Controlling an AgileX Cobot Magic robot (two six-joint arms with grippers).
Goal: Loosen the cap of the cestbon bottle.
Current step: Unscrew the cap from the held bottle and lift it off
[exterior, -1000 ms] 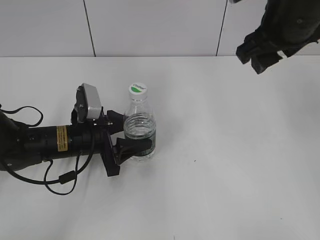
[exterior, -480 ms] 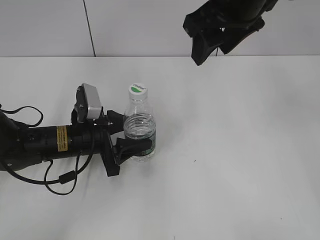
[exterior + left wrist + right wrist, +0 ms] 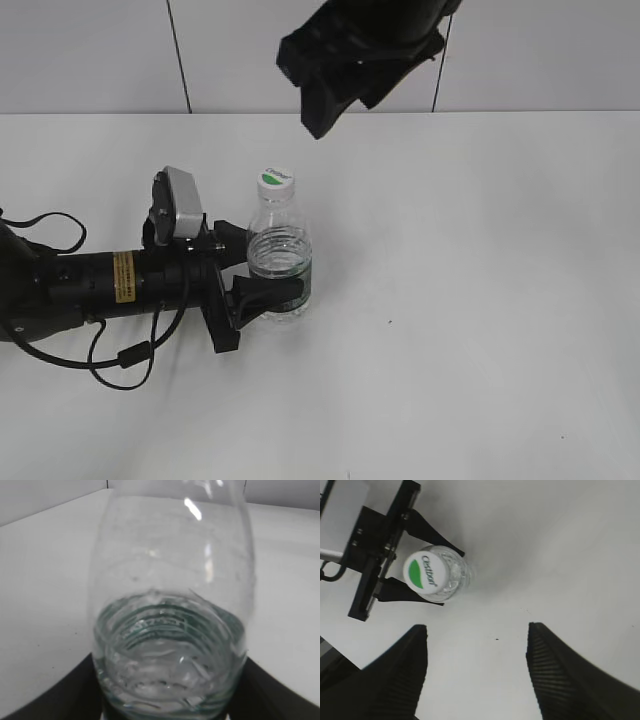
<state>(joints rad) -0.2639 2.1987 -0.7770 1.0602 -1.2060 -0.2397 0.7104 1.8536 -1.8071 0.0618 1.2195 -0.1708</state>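
**Inspector:** Report the cap and where it stands.

**Operator:** The small round white plastic screw cap with the green oval mark (image 3: 275, 179) sits on the neck of the small clear ribbed plastic water bottle with the dark green label band (image 3: 279, 262). I see no gap or tilt, so I judge it not yet loosened. The bottle stands upright on the white bench (image 3: 470, 300), left of centre.

**Inspector:** What holds it?

**Operator:** My left gripper (image 3: 262, 268) reaches in level from the left, its black fingers (image 3: 268, 292) clamped on the bottle's lower body, one on each side. The right wrist view confirms this from above.

**Inspector:** And the other arm?

**Operator:** My right gripper (image 3: 475, 672) hangs high above the bench, its two ribbed fingers (image 3: 555, 672) spread well apart, holding nothing. In its own view the cap (image 3: 423, 570) lies off to the upper left, not between the fingers.

**Inspector:** Step in hand?

**Operator:** The approach, in my judgement. Next I must centre the right gripper over the cap, descend, close on its rim and twist while the left holds firm.

**Inspector:** Contents?

**Operator:** Clear water in the bottle (image 3: 170, 630). The left wrist view puts its surface at about the ribbed section; the shoulder above looks empty.
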